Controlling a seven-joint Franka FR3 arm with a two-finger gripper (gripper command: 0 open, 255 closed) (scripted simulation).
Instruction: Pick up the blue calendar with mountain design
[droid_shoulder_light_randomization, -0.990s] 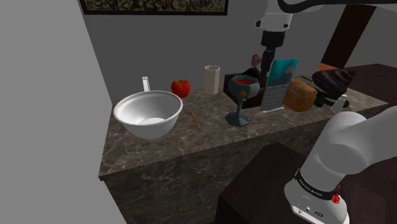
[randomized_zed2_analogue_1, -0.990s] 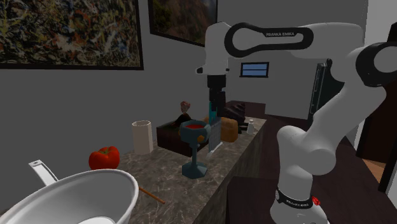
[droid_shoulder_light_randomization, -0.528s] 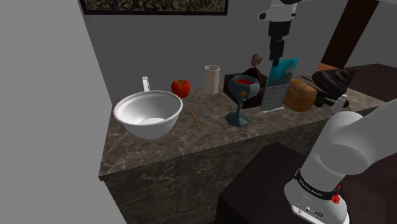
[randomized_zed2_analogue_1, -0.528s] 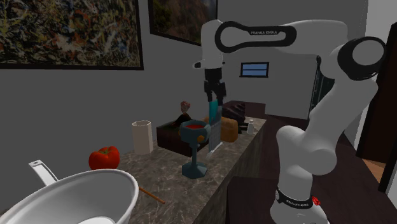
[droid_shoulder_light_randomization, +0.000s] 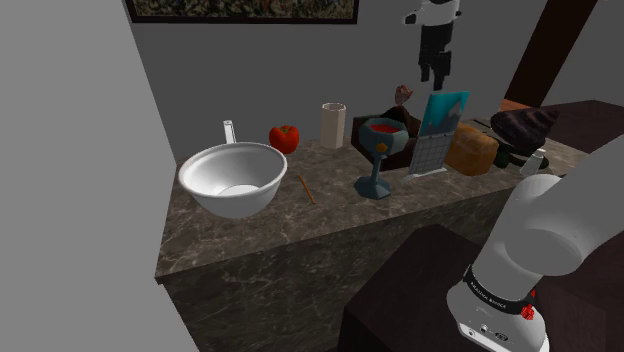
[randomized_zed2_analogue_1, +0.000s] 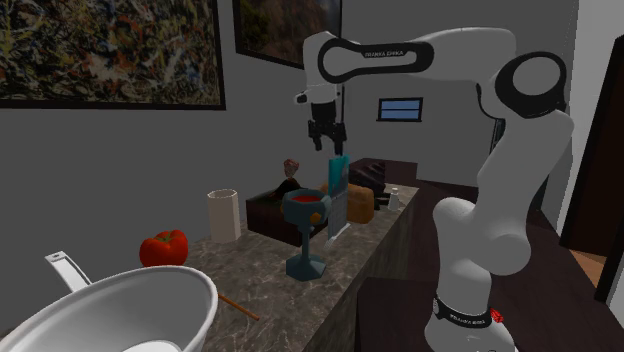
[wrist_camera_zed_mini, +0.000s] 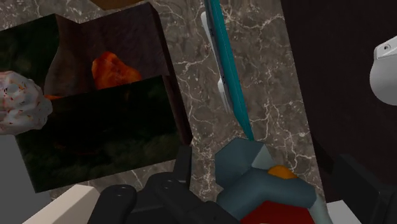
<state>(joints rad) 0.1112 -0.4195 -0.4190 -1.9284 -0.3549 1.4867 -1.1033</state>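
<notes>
Student: Position of the blue-topped desk calendar with a mountain picture and grey date grid (droid_shoulder_light_randomization: 441, 128) is asked for.

Tutor: It is shown standing, slightly tilted, on the dark marbled stone counter (droid_shoulder_light_randomization: 300, 225), just beside the blue-grey stemmed goblet with red filling (droid_shoulder_light_randomization: 381, 148), on the shoulder view's right of that goblet.

Student: Placement and state of the all-black two-finger gripper (droid_shoulder_light_randomization: 437, 74) are requested.

Tutor: The gripper is seen well above the goblet's rim, almost straight over the calendar's top edge, pointing down. Its fingers are held apart and nothing is carried between them; the same is shown in the second exterior view, gripper (randomized_zed2_analogue_1: 325, 141) over calendar (randomized_zed2_analogue_1: 339, 185) beyond the goblet (randomized_zed2_analogue_1: 306, 208).

Student: Axis to be matched?

Tutor: In the wrist view the calendar (wrist_camera_zed_mini: 230, 70) is presented edge-on as a thin teal strip running away from the goblet (wrist_camera_zed_mini: 267, 184). The closing line of the fingers is judged to cross that strip nearly square, so a mainly downward move is called for, with the top edge to be taken between the fingers across the sheet's thickness, clear of the goblet.
</notes>
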